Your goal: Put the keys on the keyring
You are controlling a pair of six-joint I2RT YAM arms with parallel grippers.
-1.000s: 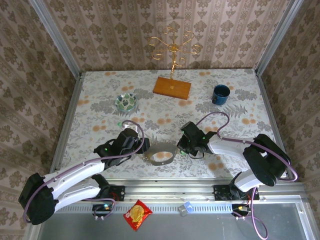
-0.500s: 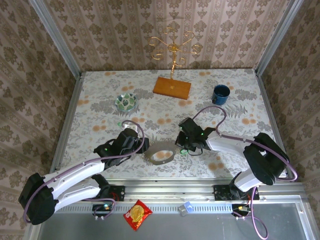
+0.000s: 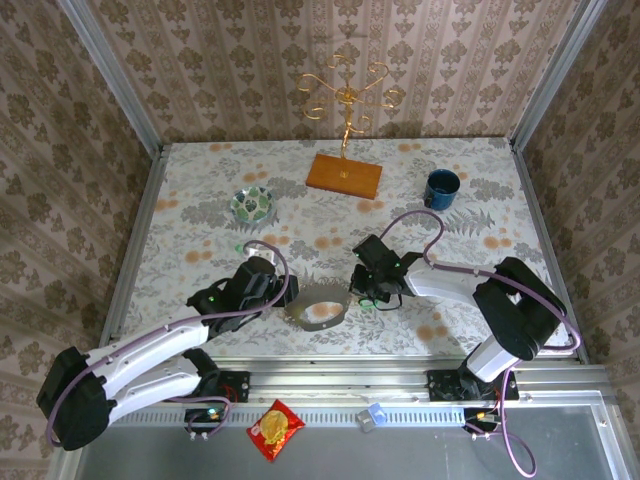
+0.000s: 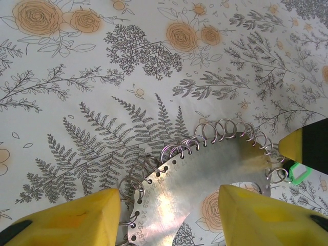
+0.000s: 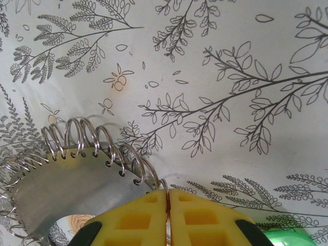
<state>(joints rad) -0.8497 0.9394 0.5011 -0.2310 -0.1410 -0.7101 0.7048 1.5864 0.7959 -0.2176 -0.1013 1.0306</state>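
- On floral table [image 3: 200, 185], straddling keyring [image 4: 205, 174] at nine o'clock with left gripper [image 4: 168, 200], half-spread; grip unclear.
- Pinching thin wire loop [image 5: 164, 185], possibly keyring's, with right gripper [image 5: 166, 197] at three o'clock.

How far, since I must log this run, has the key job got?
Done: nothing green hangs on the hoop yet. In hand: the left gripper is half open at the hoop; the right gripper, jaws shut, has a wire loop at its tip beside a green key. Left: threading it, then what looks like a second green key near the bowl.
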